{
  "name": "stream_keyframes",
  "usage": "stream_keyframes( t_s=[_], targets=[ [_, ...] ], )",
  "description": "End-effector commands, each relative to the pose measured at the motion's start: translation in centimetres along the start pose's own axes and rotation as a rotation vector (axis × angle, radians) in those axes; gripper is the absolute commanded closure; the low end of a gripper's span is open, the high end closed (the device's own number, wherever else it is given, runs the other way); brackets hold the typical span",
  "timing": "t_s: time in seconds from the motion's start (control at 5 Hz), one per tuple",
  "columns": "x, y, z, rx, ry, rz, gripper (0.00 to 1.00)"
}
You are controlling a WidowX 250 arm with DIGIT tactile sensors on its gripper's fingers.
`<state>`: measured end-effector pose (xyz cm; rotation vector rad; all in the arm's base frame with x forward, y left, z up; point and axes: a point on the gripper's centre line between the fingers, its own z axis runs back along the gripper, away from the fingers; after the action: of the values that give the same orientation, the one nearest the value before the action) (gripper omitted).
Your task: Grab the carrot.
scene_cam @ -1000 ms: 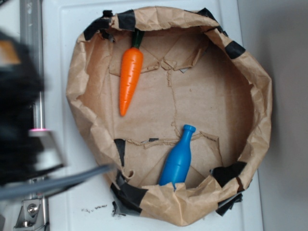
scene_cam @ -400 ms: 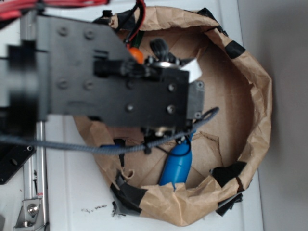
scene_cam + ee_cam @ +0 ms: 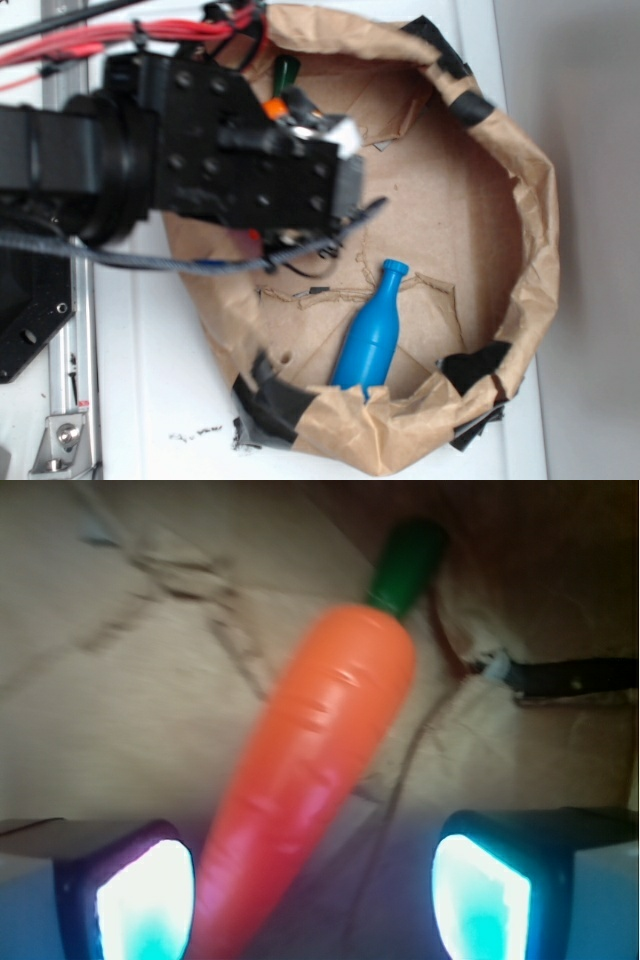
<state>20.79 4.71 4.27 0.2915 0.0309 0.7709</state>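
Note:
The orange carrot (image 3: 315, 750) with a dark green stem lies on the brown paper, slanting from upper right to lower left in the wrist view. My gripper (image 3: 312, 895) is open just above it; the carrot's thin end runs between the two fingers, close to the left fingertip (image 3: 140, 900) and well apart from the right one (image 3: 480, 895). In the exterior view the black arm covers most of the carrot (image 3: 277, 104); only a bit of orange and the green stem show. The fingers are hidden there.
A crumpled brown paper bag wall (image 3: 535, 200) with black tape patches rings the work area. A blue toy bottle (image 3: 372, 330) lies at the lower middle inside it. Red cables (image 3: 150, 35) run along the arm. A metal rail (image 3: 75, 380) stands at the left.
The arm swung in from the left over the bag, then shifted back left and settled over the carrot, hiding most of it. The blue bottle has not moved.

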Motion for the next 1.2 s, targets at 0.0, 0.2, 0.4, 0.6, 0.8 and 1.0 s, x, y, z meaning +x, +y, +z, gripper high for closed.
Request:
stream_keyframes(
  t_s=[0.0,0.2,0.4,0.6,0.8,1.0],
  targets=[
    [1.1,1.8,-0.1,-0.011,-0.005,0.04,0.0],
    [1.1,1.8,-0.1,-0.011,-0.005,0.04,0.0],
    [1.1,1.8,-0.1,-0.011,-0.005,0.04,0.0],
    [1.1,1.8,-0.1,-0.011,-0.005,0.04,0.0],
    [2.7,0.8,-1.4,-0.125,0.02,-0.021,0.0],
    [3.0,-0.3,-0.9,-0.153,-0.036,-0.058,0.62]
  ],
)
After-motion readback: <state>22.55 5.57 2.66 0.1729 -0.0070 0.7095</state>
